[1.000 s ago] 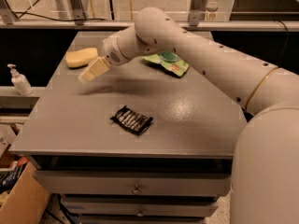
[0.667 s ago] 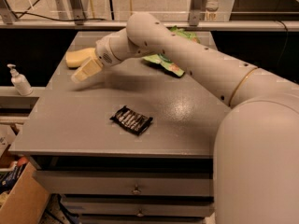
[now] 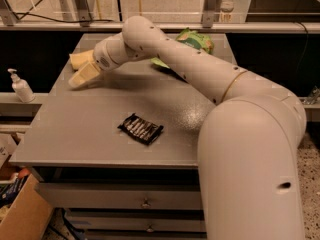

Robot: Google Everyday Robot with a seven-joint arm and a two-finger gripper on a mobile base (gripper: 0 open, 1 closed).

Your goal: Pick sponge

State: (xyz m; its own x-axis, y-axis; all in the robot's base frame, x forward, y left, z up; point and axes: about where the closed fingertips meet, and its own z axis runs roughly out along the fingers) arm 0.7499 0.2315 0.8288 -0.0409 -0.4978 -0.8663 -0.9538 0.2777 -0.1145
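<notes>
My gripper [image 3: 76, 70] hangs over the far left part of the grey table [image 3: 75, 134]. Its two cream-yellow blocky fingers [image 3: 86, 76] point left, stand wide apart and hold nothing. The sponge is partly hidden behind my fingers. Its yellow end shows near the table's back left. It lies close beside the gripper.
A green snack pouch [image 3: 193, 38] lies at the back of the table behind my arm. A black ridged packet [image 3: 141, 128] lies near the front middle. A white pump bottle [image 3: 21, 87] stands on a ledge at the left. A cardboard box [image 3: 20, 209] sits on the floor at lower left.
My arm has swung left and forward, so the forearm now covers most of the green and yellow item at the back. The gripper has shifted slightly left and stays empty.
</notes>
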